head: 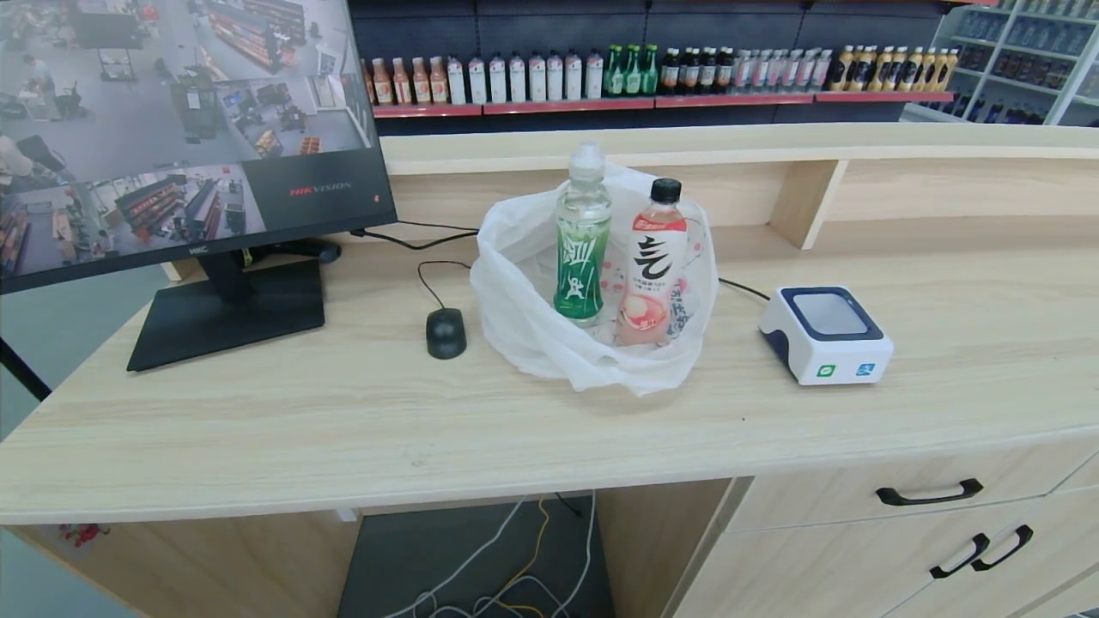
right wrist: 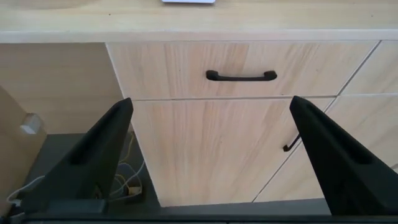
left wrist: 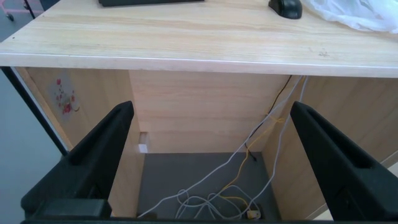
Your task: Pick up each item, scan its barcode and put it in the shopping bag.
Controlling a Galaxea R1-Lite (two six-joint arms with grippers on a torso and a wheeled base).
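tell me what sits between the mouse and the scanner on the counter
In the head view, the white shopping bag sits between mouse and scanner, with a green-label bottle and a pink-label bottle standing inside.

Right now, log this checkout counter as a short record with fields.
shopping bag: white, open, on the counter
in bag: green-label bottle and pink-label bottle, both upright
scanner: on the counter, to the bag's right, apart from it
mouse: to the bag's left
left pincer: open, low before the counter edge
right pincer: open, facing a drawer handle
task state: both bottles bagged
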